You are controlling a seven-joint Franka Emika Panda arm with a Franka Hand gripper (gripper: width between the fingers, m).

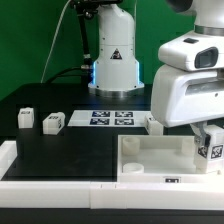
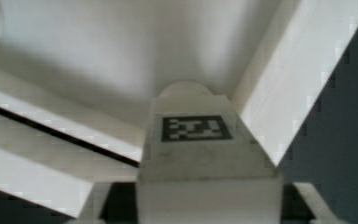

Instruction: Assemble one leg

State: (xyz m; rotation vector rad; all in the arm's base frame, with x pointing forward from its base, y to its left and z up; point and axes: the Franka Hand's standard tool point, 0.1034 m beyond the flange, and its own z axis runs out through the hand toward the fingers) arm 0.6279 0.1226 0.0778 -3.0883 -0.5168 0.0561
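Observation:
My gripper is shut on a leg, a small white block with a black-and-white tag. I hold it upright over the right end of the large white tray-like piece, at the exterior view's right. In the wrist view the leg fills the middle between my gripper's fingers. Its tagged face shows, and its tip points into an inner corner of the tray-like piece. Whether the leg touches the piece cannot be told.
Two more loose legs lie on the black table at the exterior view's left. The marker board lies at the middle back. A white raised border runs along the front. The robot base stands behind.

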